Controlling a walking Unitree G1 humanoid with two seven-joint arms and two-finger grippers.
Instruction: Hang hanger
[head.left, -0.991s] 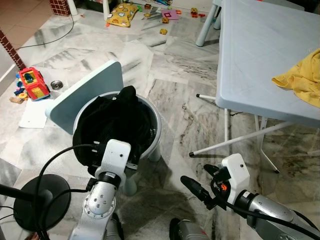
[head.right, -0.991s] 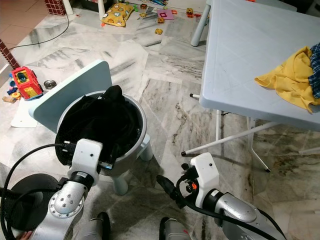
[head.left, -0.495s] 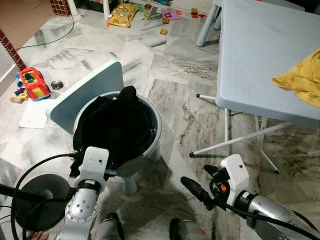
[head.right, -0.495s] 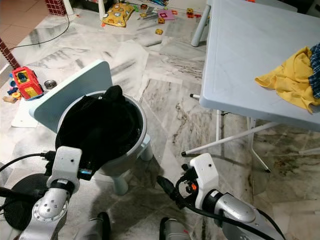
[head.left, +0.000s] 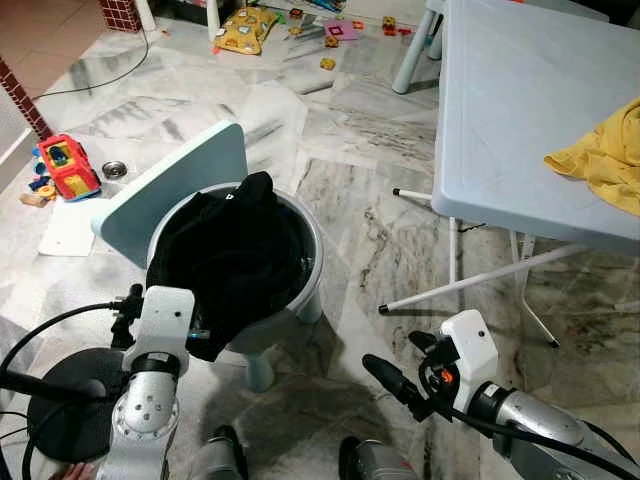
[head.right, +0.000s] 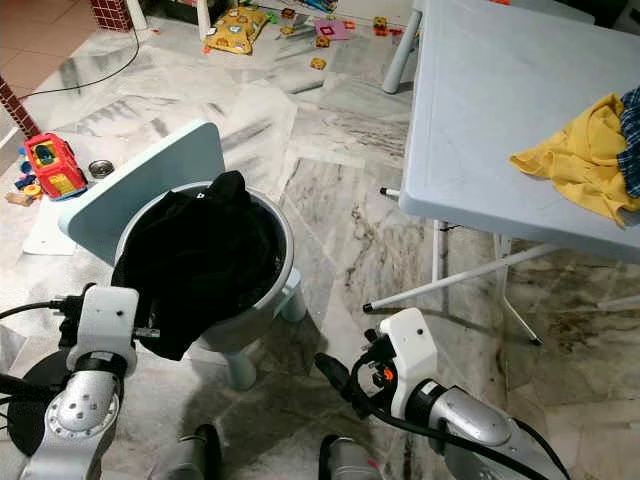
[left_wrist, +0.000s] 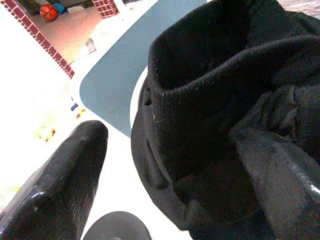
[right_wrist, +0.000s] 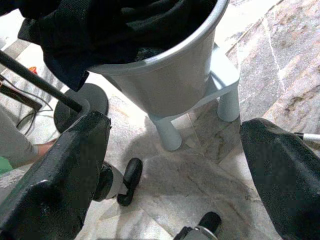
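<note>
- Your table (head.left: 520, 110) stands right, yellow cloth (head.left: 605, 160) on it.
- The chair (head.left: 190, 190) holds black clothes (head.left: 235, 255); you can't spot any hanger yet.
- Left end effector (left_wrist: 170, 165) spread beside the clothes; search there next.
- Right end effector (right_wrist: 170, 150) spread, idle.

The garment (head.left: 232, 262) lay in the tub (head.left: 309, 262), just ahead of the left pincer (left_wrist: 165, 200) and spilling over the rim there. The right pincer (right_wrist: 170, 150) hung right of the tub; the table (head.left: 520, 110) stood beyond it.
</note>
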